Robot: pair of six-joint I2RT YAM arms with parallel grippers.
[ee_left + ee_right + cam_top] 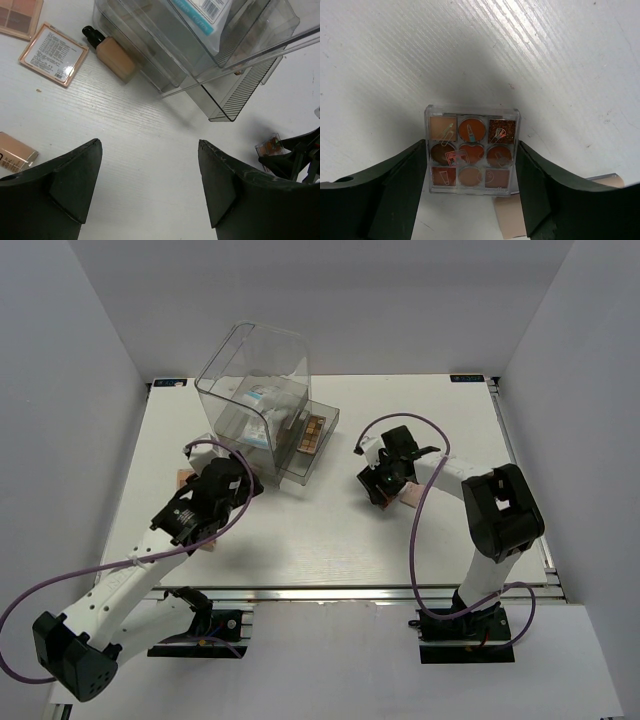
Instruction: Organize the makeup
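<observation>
My right gripper is shut on a small clear palette with nine brown pans, one finger against each side; in the top view this gripper is right of the clear box. A tan item lies under it. My left gripper is open and empty over bare table. Ahead of it lie a tan foundation bottle with a dark cap, a pink palette, a brown palette and another tan bottle. A white-and-blue packet sits inside the box.
The large clear plastic box stands at the back centre, with a drawer pulled out toward the right that holds a brown palette. White walls close in the table on three sides.
</observation>
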